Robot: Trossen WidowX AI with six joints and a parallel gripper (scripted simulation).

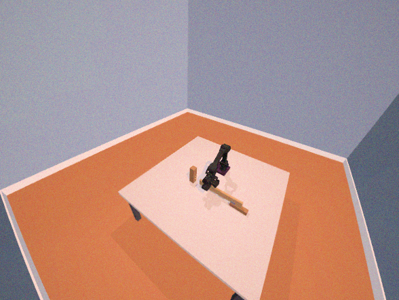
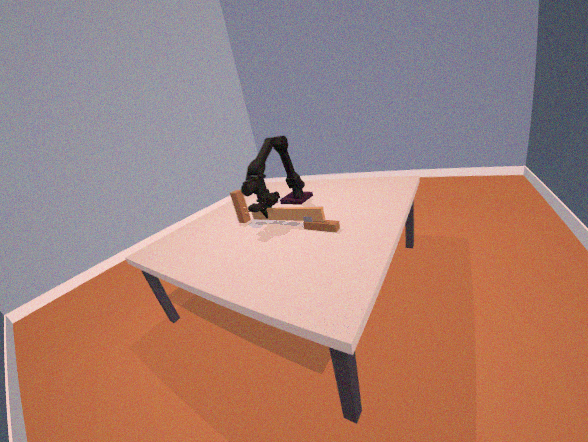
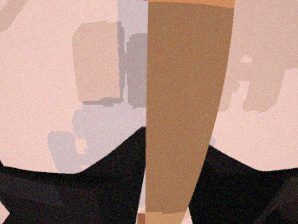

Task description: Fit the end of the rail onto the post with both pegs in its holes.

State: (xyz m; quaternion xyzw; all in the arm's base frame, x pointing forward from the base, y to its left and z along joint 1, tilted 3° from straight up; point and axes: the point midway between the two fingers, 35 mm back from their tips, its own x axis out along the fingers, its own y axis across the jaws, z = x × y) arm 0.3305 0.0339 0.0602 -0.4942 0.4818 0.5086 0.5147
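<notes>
The long wooden rail runs from near the post to the footboard block. Its far end is at the grey bracket. My gripper is shut on the rail close to its near end, one black finger on each side. The near end appears slightly above the table, and the rail looks about level. The post stands apart from the rail end, with a small gap. Its pegs face the rail; the holes cannot be made out.
The arm's dark purple base stands behind the rail on the pale table. The arm arches over from the base to the rail. Shadows fall beside the rail.
</notes>
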